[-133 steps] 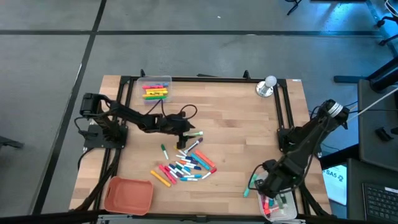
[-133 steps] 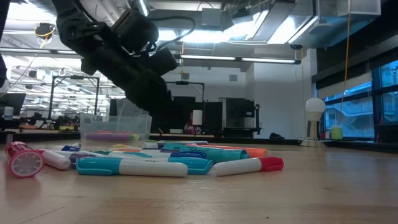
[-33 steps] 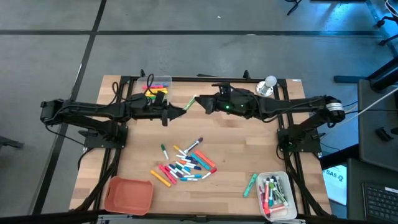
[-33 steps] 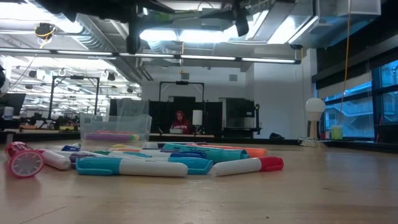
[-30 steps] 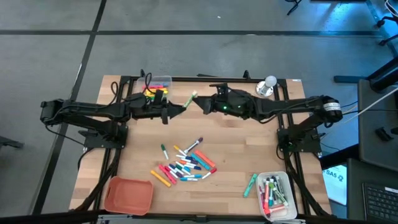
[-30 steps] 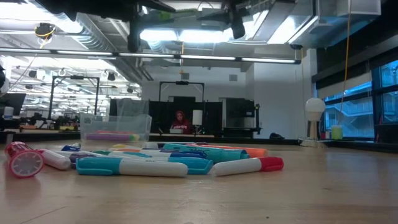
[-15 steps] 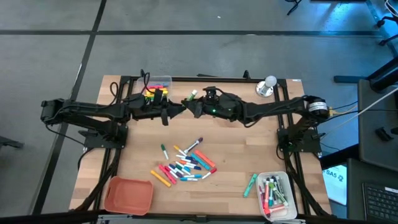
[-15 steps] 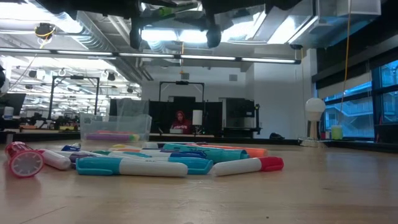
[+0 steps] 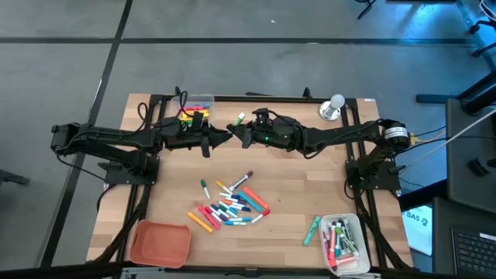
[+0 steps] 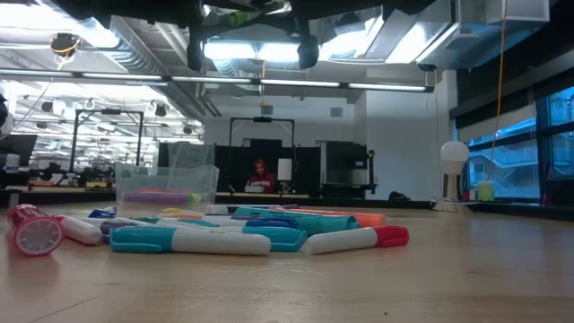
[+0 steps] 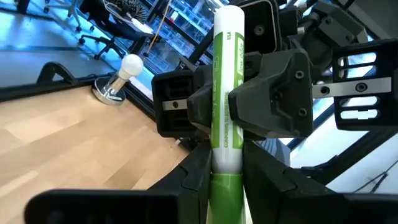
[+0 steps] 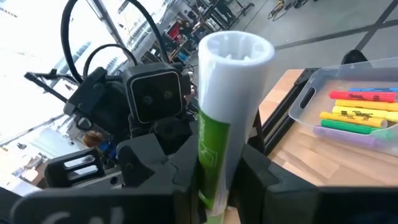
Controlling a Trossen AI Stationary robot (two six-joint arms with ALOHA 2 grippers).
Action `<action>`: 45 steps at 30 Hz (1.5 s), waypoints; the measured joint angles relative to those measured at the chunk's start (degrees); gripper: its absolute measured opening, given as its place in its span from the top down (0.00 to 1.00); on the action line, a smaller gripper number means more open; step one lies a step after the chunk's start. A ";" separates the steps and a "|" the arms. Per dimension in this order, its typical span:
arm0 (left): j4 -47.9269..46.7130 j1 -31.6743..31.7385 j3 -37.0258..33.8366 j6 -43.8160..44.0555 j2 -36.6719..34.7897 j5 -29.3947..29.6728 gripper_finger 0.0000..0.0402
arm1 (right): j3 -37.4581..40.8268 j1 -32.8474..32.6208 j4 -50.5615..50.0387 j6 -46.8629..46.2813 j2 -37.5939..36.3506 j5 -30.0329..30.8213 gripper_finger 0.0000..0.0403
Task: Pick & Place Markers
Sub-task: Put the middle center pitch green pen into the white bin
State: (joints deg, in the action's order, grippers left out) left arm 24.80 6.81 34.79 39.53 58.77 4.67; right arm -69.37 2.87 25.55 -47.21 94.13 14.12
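Both grippers meet above the far middle of the wooden tabletop [image 9: 310, 182]. Left gripper [image 9: 227, 132] pinches the green end of a green-and-white marker [image 11: 224, 93]; right gripper [image 9: 242, 130] is pressed onto the same marker's white barrel. A heap of loose coloured markers [image 9: 232, 203] lies near the tabletop's centre. Clear plastic bins [image 9: 198, 103] with markers sit at the far left and near right corners.
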 joint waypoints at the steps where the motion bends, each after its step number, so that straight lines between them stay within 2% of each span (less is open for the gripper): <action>1: -0.07 0.00 0.00 -0.82 0.02 0.00 0.82 | -0.07 0.24 -0.51 0.39 -0.02 -0.63 0.84; 6: -1.80 0.04 -0.21 -2.06 0.16 0.65 0.77 | -0.15 1.85 -7.11 -1.14 -0.19 -4.73 0.84; 9: -4.69 0.07 0.02 -2.21 -0.12 0.75 0.73 | 0.11 1.99 -9.64 0.23 -0.51 -4.96 0.84; 12: -8.91 0.04 0.04 -2.23 -0.12 0.39 0.68 | 0.21 2.11 -16.43 1.59 -2.82 -4.09 0.84; 19: -15.72 0.04 0.04 -3.50 -0.12 -0.19 0.61 | 0.14 2.27 -42.22 1.37 -10.05 -1.48 0.84; 27: -24.79 0.04 0.04 -11.57 -0.09 0.86 0.59 | 0.05 0.18 -71.68 -8.23 -16.39 -13.64 0.84; 31: -25.94 0.04 0.04 -14.02 -0.07 2.36 0.59 | 0.05 -5.21 -86.56 -16.03 -17.44 -17.38 0.84; 34: -26.67 0.04 0.04 -14.40 -0.07 0.56 0.59 | 0.05 -11.88 -91.96 -23.44 -18.02 -22.05 0.84; 42: -31.48 -0.02 0.02 -14.48 0.85 0.57 0.59 | 0.05 -30.10 -92.12 -45.61 -18.83 -32.66 0.84; 45: -31.42 -0.02 0.02 -17.79 2.87 2.26 0.60 | 0.05 -35.98 -91.92 -51.31 -17.82 -35.35 0.84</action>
State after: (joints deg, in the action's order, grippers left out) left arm -6.62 6.79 34.81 21.74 61.63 6.92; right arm -69.32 -33.11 -66.38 -98.52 76.30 -21.23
